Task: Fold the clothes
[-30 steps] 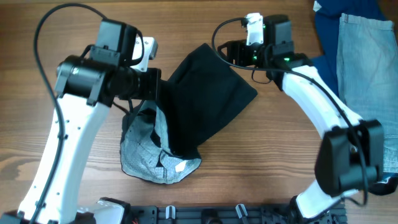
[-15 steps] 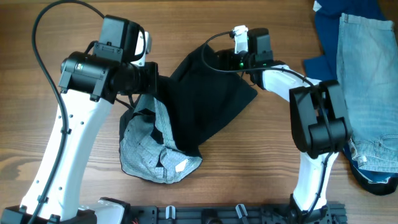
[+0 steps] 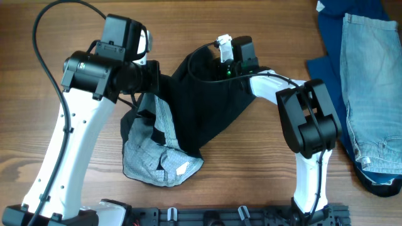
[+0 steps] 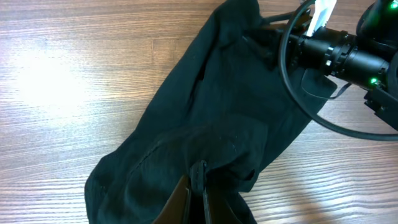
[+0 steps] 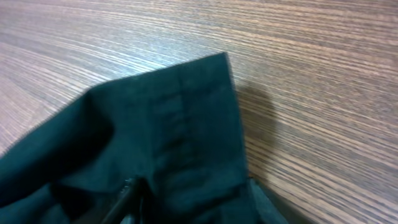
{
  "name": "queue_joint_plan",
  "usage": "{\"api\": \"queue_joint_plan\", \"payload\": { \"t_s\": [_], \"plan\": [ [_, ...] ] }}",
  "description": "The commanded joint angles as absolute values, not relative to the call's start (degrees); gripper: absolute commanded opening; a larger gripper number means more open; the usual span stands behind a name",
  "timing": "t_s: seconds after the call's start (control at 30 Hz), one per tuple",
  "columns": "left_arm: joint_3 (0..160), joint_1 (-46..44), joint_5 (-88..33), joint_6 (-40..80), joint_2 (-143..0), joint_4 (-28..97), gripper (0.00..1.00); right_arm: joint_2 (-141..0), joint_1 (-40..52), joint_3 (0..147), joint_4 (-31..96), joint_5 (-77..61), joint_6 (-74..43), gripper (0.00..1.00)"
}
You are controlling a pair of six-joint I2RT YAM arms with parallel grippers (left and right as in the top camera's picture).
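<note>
Clothes (image 3: 207,100): right tool (image 5: 134,196) has moved left onto the far hem — jaws narrowing, grip not confirmable. Left tool (image 4: 198,186) is clamped on them; a fold looks likely next.

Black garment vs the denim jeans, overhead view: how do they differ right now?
Colour: the black garment is plain black with pale lining showing; the denim jeans are light blue. Pose: the black garment is bunched mid-table, pinched by the left gripper; the jeans lie spread at the right edge, untouched. Shared: both are cloth on the wooden table.
</note>
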State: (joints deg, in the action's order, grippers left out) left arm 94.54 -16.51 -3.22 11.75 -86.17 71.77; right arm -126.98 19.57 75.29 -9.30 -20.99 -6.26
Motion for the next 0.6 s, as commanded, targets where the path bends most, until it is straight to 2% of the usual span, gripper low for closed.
{"api": "queue_joint_plan", "payload": {
  "t_s": [0.0,0.1,0.2,0.4,0.57],
  "plan": [
    [94.83,-16.78,-2.22,12.71,-87.02,71.35,0.04,-127.24,18.24,76.07,-8.93,-22.31,-8.32,0.34],
    [94.83,-16.75,-1.58,12.69,-87.02,71.33,0.04,-124.05,16.23,76.07,-8.27,-22.26,-9.17,0.15],
    [94.83,-16.78,-1.58,12.69,-87.02,70.94,0.04,-119.92,14.26,76.07,-6.33,-22.26,-8.95,0.05],
    [94.83,-16.78,-1.61,12.69,-87.02,70.48,0.04,-111.77,12.40,76.07,1.15,-22.02,-4.82,0.04],
    [94.83,-16.78,-1.58,12.67,-87.02,70.48,0.04,-111.18,12.40,76.07,6.96,-19.31,-1.78,0.05]
  ]
}}
